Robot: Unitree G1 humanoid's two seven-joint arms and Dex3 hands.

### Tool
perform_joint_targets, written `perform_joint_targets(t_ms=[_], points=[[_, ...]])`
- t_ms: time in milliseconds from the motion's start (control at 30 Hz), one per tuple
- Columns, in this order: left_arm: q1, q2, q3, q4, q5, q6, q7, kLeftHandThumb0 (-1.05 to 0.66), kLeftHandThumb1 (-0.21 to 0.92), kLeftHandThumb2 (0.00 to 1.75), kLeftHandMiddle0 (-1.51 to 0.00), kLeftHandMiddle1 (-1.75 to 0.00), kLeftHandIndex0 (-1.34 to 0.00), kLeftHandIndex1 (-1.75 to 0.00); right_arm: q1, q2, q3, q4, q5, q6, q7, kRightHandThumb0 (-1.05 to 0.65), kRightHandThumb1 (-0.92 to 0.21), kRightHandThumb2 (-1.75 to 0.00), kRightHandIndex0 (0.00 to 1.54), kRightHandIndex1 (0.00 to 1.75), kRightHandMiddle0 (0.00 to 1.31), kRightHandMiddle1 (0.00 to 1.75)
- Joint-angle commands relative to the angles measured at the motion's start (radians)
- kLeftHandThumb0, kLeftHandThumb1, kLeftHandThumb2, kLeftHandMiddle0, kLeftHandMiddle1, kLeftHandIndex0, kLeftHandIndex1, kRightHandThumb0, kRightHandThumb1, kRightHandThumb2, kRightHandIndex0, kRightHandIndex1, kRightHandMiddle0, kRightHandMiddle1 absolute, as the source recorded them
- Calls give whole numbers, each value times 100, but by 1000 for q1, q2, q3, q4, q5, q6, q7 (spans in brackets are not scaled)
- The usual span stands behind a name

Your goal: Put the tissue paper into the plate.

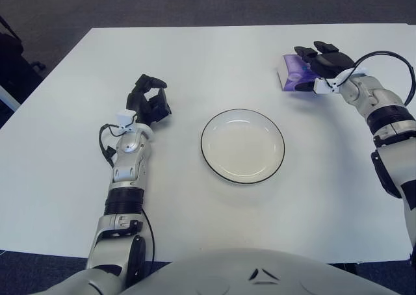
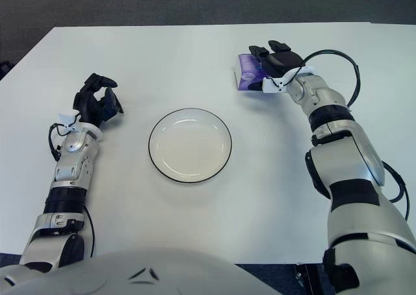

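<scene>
Purple and glossy, the tissue paper pack (image 1: 294, 79) lies on the white table (image 1: 195, 61) at about two o'clock from the plate (image 1: 242, 145), well apart from it and close to the table's far edge. The right hand (image 1: 322, 64) is over the pack's right half, dark fingers (image 1: 307, 51) reaching across its top toward the far edge and a thumb showing along its near side; I cannot tell from here whether the hand is gripping the pack. A black cable (image 1: 390, 60) loops from the wrist back over the forearm.

The plate sits near the middle of the table, white with a thin dark rim, nothing in it.

The left hand (image 1: 149, 103) shows at about nine o'clock from the plate, clear of it, its forearm running back toward the robot's body at six o'clock. Its fingers are curled inward into a loose fist and hold nothing.

Grey carpet (image 1: 195, 2) lies beyond the table's far edge at twelve o'clock.
</scene>
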Motion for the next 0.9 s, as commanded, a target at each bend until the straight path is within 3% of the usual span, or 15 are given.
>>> perform_joint_targets(t_ms=[0, 867], points=[[123, -49, -5, 53, -2, 2, 4, -41, 56, 101, -104, -175, -43, -175, -30, 10, 9, 16, 5, 9, -12, -104, -92, -59, 0, 0, 3, 3], [147, -48, -7, 22, 16, 3, 24, -41, 57, 101, -107, -175, -43, -175, 34, 66, 54, 143, -2, 131, -79, -103, -92, -65, 0, 0, 0, 27]])
